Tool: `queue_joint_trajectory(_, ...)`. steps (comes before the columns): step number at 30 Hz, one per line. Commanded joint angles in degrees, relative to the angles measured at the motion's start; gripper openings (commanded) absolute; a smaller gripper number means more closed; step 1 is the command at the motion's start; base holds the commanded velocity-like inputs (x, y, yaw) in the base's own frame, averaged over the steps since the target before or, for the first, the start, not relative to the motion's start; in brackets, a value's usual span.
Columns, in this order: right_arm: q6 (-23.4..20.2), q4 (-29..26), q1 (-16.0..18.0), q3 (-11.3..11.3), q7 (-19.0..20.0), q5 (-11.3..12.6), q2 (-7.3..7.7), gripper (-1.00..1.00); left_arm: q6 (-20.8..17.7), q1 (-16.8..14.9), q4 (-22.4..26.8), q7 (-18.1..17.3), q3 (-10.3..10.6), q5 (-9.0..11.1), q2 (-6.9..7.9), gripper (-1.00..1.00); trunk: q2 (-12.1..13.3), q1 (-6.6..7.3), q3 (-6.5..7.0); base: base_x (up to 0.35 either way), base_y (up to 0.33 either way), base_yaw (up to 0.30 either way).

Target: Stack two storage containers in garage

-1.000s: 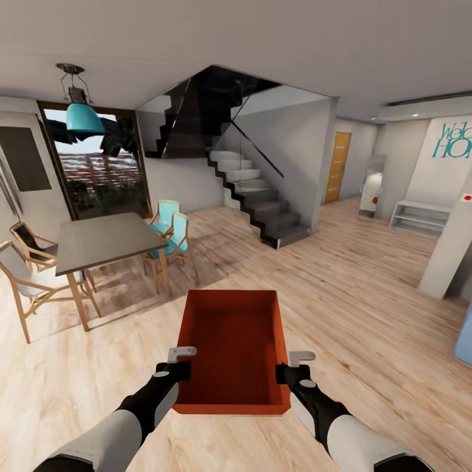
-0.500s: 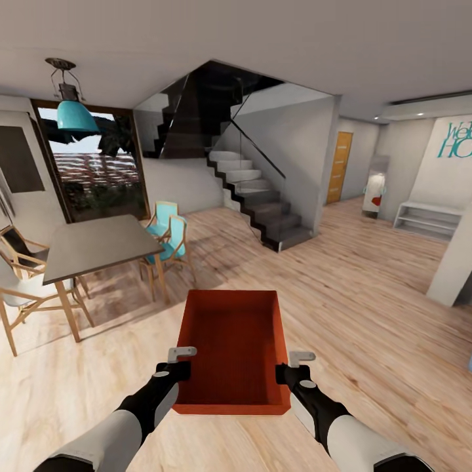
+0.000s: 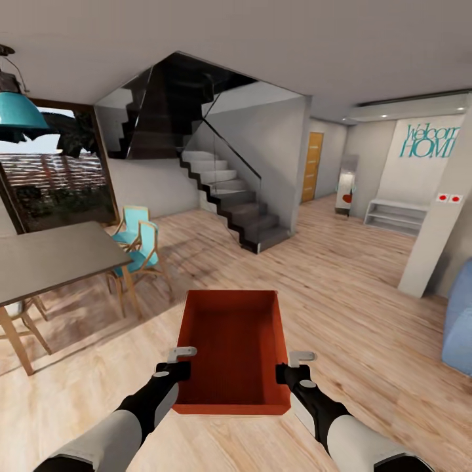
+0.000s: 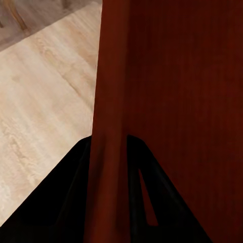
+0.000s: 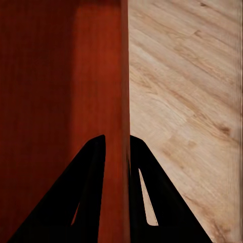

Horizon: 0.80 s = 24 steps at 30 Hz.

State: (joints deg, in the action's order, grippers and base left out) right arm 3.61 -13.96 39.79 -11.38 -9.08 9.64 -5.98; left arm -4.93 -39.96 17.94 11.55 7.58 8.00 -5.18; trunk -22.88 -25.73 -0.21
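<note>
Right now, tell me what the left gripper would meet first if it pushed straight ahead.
The left gripper already straddles the storage container side wall; pushing on slides along it, likely toward wood floor beyond.

Light wood plank floor (image 3: 341,288) is running across the open room. Dark staircase (image 3: 226,203) with glass balustrade is rising at centre-left against a grey wall. Grey dining table (image 3: 52,259) is standing left, teal-seated wooden chairs (image 3: 137,239) beside it. Teal pendant lamp (image 3: 16,108) is hanging before a big window (image 3: 52,187). Orange door (image 3: 313,167) is showing down the hallway; teal "Welcome HOME" lettering (image 3: 429,139) is sitting above a low white shelf (image 3: 393,216).
</note>
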Motion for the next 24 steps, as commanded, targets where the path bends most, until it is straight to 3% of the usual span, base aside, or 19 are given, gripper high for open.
queue_joint_trajectory(1, 0.34, 0.58, 0.02, 1.10, -2.43, 0.82, 0.44, -1.00, -0.34, -0.03, 0.42, 0.41, -4.38, 0.00, 0.08, -1.00, -0.04, -0.05, -0.02, 0.322, 0.000, -0.283)
queue_joint_trajectory(24, 0.34, 0.60, 0.02, 1.10, -2.43, 0.82, 0.43, -1.00, -0.34, -0.03, 0.42, 0.41, -4.35, 0.00, 0.08, -1.00, -0.04, -0.05, -0.02, 0.322, 0.000, -0.284)
